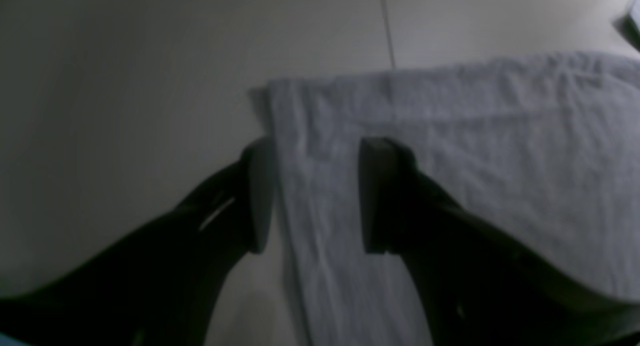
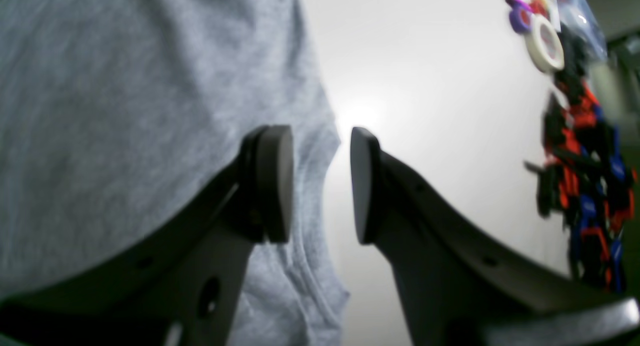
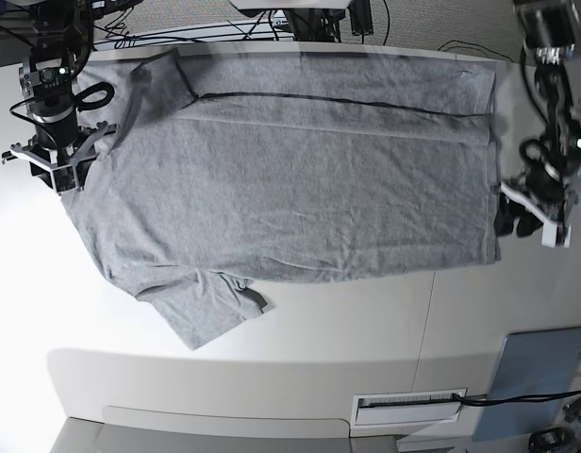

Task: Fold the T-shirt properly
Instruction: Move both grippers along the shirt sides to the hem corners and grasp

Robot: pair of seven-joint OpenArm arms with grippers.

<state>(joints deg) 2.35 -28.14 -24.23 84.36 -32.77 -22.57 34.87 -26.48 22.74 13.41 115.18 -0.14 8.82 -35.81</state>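
The grey T-shirt (image 3: 309, 189) lies spread flat on the white table (image 3: 347, 330), plain side up, with its far strip folded over along a dark line. One sleeve (image 3: 206, 307) sticks out toward the front. My left gripper (image 3: 517, 215) stands open at the shirt's right edge. In the left wrist view the left gripper (image 1: 317, 196) straddles that edge of the T-shirt (image 1: 500, 151), one finger over cloth and one over table. My right gripper (image 3: 57, 165) stands open at the shirt's left edge. Close up, the right gripper (image 2: 320, 186) has the T-shirt (image 2: 125, 111) rim lying between its pads, ungripped.
Tape rolls (image 2: 545, 41) and a pile of red, blue and black parts (image 2: 585, 176) lie beyond the right gripper. A blue-grey pad (image 3: 536, 373) sits at the front right corner. Cables (image 3: 309, 19) run behind the far table edge. A seam (image 3: 427, 321) crosses the tabletop.
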